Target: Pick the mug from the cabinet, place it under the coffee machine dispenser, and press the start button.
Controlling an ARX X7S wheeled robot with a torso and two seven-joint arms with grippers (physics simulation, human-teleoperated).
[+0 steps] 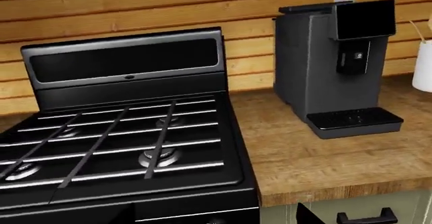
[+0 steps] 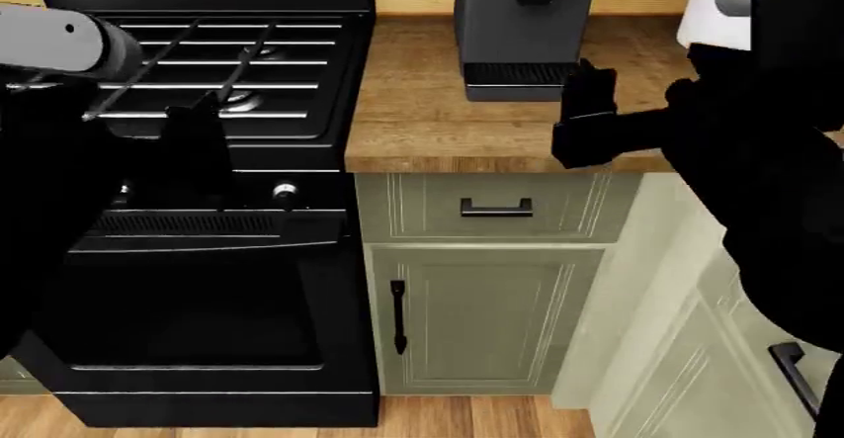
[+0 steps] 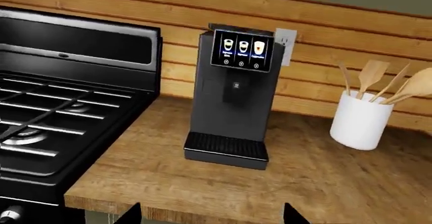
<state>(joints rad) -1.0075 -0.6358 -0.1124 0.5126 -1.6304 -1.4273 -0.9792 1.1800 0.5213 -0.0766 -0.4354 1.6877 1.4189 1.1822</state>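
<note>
A black gas stove (image 1: 128, 128) stands at the end of a wooden countertop (image 3: 202, 178), its silver knobs (image 2: 284, 192) on the front — wood-plank wall (image 1: 135, 6) behind. A white holder (image 3: 361, 119) of wooden utensils (image 3: 385, 82) stands on the countertop. Below are pale green cabinet doors (image 2: 481, 319) and a drawer with a black handle (image 2: 496, 207).

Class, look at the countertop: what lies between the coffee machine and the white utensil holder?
Nothing: in the right wrist view, only bare wooden countertop separates the coffee machine from the white utensil holder.
</note>
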